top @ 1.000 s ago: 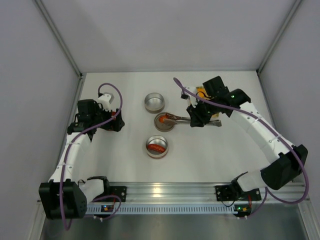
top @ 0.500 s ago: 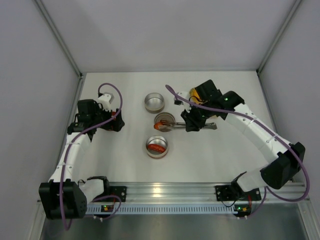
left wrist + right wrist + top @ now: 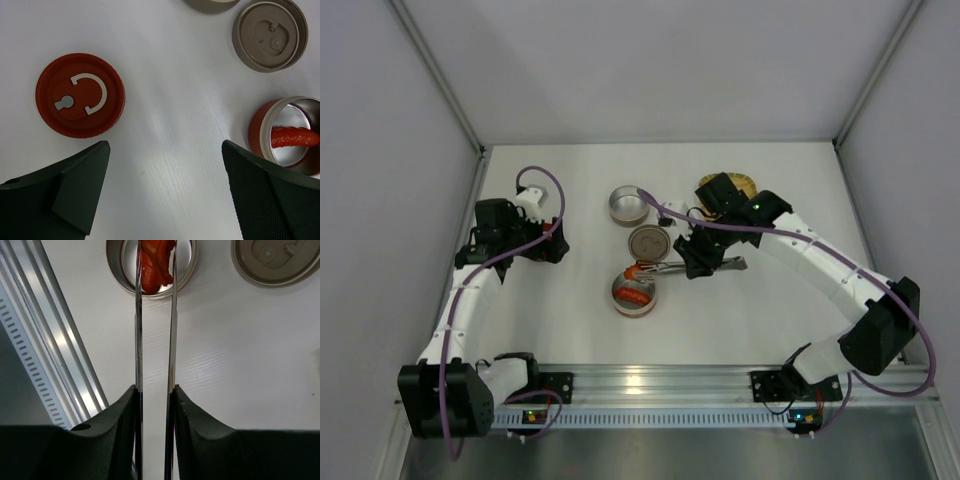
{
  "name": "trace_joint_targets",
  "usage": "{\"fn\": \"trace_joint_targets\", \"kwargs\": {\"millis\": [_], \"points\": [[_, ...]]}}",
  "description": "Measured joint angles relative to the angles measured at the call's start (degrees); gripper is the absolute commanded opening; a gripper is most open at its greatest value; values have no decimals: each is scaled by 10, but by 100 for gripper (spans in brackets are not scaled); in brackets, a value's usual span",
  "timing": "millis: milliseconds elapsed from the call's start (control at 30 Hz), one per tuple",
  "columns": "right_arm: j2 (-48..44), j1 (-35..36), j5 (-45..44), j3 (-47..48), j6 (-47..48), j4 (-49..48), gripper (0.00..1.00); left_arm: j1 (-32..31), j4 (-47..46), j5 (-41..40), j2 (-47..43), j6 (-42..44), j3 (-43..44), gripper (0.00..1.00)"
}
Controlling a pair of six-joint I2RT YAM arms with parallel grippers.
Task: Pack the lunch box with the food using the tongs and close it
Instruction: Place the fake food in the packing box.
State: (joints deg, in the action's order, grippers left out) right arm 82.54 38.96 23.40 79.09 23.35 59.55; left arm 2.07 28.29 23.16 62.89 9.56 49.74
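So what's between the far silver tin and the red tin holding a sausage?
A round tan lid with a ring pull lies there; the top view shows it.

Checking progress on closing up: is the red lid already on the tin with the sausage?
No, the red lid lies flat on the table, apart from the open tin holding a red sausage.
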Motion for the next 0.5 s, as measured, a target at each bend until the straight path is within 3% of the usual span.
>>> {"fn": "trace_joint_targets", "kwargs": {"millis": [500], "points": [[40,26,-7,-1,-4,-4,13,0,0,0,8,0,0,98]]}}
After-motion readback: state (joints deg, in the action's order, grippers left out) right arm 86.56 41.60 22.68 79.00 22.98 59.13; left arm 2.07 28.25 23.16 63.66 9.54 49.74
